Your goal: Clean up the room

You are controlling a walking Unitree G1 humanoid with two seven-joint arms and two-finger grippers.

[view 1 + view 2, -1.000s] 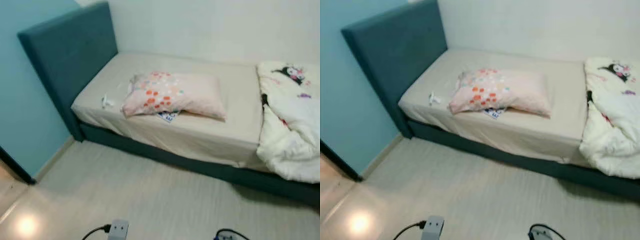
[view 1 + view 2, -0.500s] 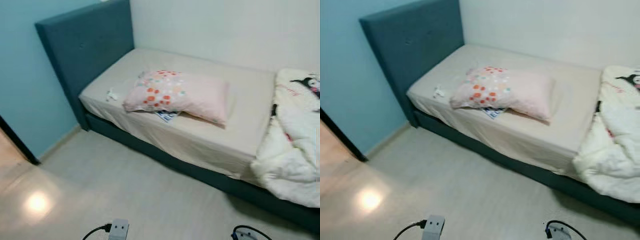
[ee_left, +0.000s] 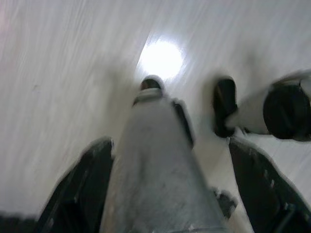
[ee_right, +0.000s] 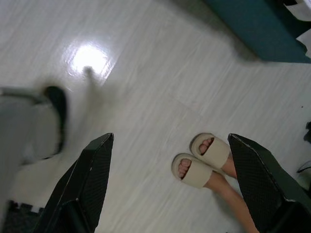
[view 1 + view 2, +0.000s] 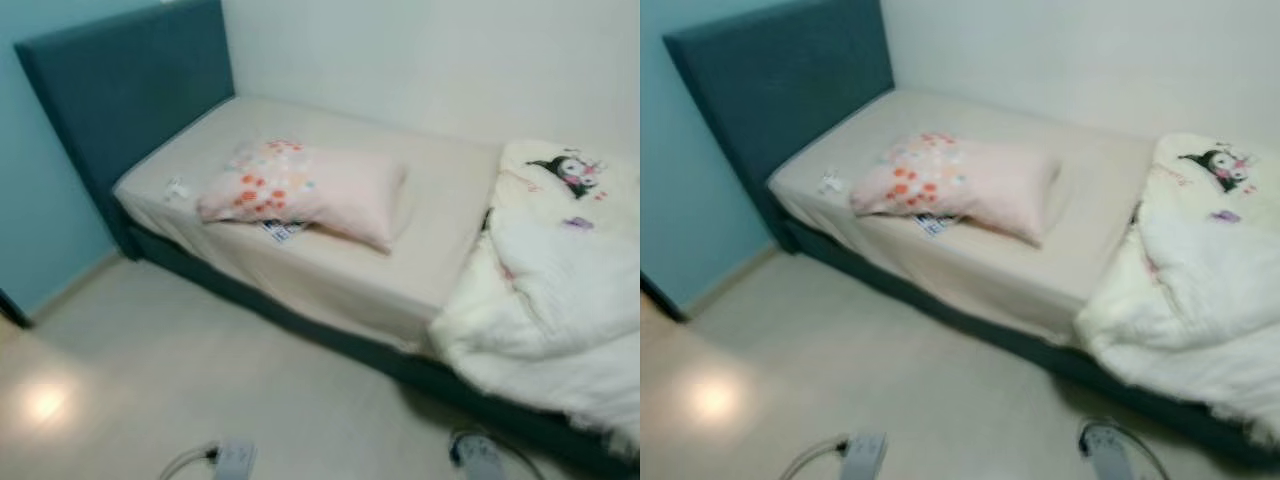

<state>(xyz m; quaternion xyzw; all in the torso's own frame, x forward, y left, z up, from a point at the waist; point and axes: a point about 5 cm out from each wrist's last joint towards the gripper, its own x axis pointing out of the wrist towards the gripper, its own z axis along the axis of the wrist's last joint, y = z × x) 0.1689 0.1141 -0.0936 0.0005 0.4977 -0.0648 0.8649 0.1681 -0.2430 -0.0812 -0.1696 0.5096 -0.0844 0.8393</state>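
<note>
Black fingers, right gripper (image 4: pixel 167 187): the two fingers (image 4: pixel 90 189) stand wide apart and hold nothing; they hang over pale floor (image 4: pixel 146 73).
Black fingers, left gripper (image 3: pixel 170 194): also spread wide and empty, hanging above the same shiny floor, with the robot's grey leg between them in the wrist view, which is blurred.
Under the right gripper: a person's feet in cream slippers (image 4: pixel 204 160) stand on the floor between the two fingers as seen from the wrist; a corner of the teal bed base (image 4: pixel 257 29) lies farther off.
Light: a bright glare spot shows on the floor in both wrist views and near the robot's left in the head views.
Bed (image 5: pixel 330 335): teal frame with a tall teal headboard (image 5: pixel 120 90), set against a white wall, a light blue wall behind the headboard; the mattress wears a beige sheet (image 5: pixel 440 190).
On the bed: a pink pillow (image 5: pixel 300 190) with orange and red dots lies near the headboard end; a small printed paper (image 5: pixel 283 232) sticks out from under its front edge; a small white scrap (image 5: pixel 177 188) lies on the sheet between pillow and headboard.
Blanket (image 5: pixel 560 290): white, with a cartoon print, bunched at the foot end and spilling over the bed's front edge.
</note>
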